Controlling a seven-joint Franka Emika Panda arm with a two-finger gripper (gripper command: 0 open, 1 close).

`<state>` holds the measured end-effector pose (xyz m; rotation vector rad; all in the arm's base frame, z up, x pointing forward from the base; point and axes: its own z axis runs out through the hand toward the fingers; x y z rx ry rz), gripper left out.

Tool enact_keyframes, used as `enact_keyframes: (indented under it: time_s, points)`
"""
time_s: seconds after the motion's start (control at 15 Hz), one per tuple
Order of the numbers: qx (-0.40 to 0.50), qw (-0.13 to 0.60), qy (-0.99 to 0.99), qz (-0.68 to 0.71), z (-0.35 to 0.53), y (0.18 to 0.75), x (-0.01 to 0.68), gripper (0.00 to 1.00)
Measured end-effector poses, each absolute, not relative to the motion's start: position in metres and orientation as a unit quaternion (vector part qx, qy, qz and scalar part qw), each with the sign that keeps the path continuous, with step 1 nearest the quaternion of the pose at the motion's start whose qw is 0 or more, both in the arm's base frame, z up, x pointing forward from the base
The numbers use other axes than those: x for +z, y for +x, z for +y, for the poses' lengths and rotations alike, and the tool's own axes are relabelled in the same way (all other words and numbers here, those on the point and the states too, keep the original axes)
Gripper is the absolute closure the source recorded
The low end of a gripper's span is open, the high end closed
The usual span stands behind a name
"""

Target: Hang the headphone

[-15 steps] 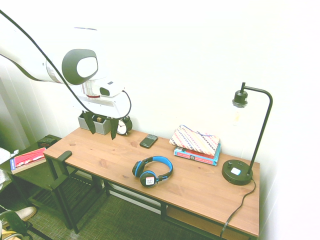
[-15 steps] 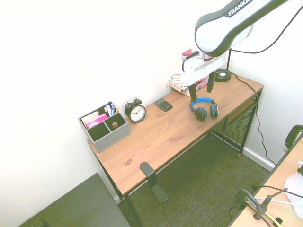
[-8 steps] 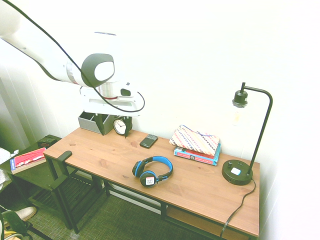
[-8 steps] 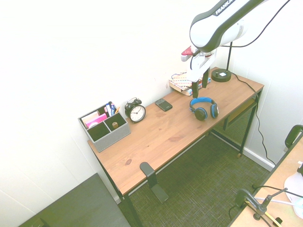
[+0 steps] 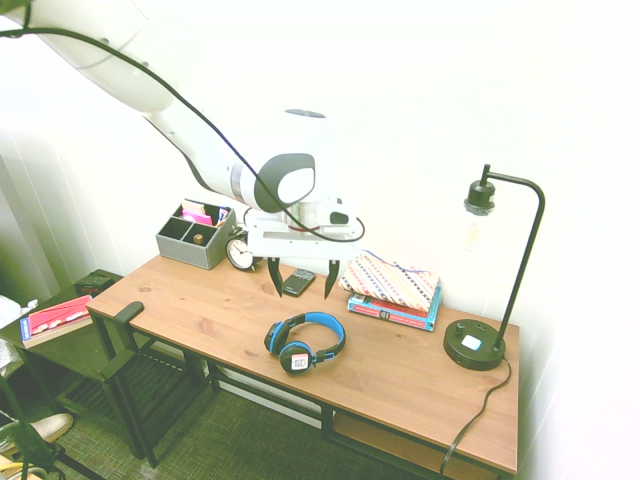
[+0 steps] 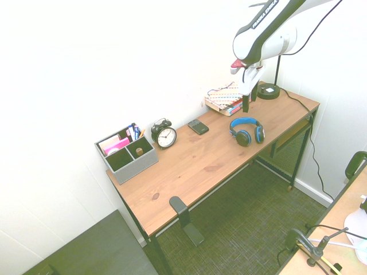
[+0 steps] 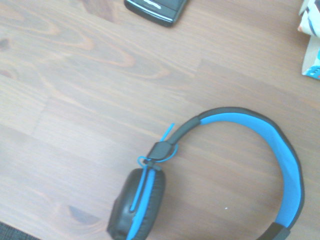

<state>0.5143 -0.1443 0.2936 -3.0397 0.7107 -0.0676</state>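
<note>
First exterior view: high, off the front of the long wooden desk (image 5: 400,375), facing the wall; arm enters from picture left. Second exterior view: high, beyond the opposite end; both share the whole desktop. Wrist view: close, straight down on the blue-banded black over-ear headphone (image 7: 235,177).

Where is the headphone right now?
The headphone lies flat on the wooden desk near its front edge, below the open gripper, in front of the phone.

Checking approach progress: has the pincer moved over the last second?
Yes. The pincer has moved lower and toward picture right in the first exterior view and now hangs open above the headphone.
</note>
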Motion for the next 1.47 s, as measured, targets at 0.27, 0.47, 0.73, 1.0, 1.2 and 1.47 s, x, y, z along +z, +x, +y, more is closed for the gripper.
enact_keyframes:
  time_s: [0.27, 0.47, 0.73, 1.0, 1.2, 1.47]
  points:
    - [-0.039, 0.013, -0.967, 0.252, -0.16, 0.533, 0.249, 0.0]
    - [-0.037, 0.013, -0.966, 0.257, -0.17, 0.549, 0.229, 0.0]
    - [-0.031, 0.008, -0.967, 0.254, -0.183, 0.563, 0.209, 1.0]
    - [-0.021, 0.006, -0.968, 0.25, -0.183, 0.569, 0.189, 1.0]
    - [-0.018, 0.007, -0.969, 0.247, -0.18, 0.573, 0.182, 1.0]
    - [-0.012, 0.008, -0.97, 0.242, -0.175, 0.576, 0.177, 1.0]
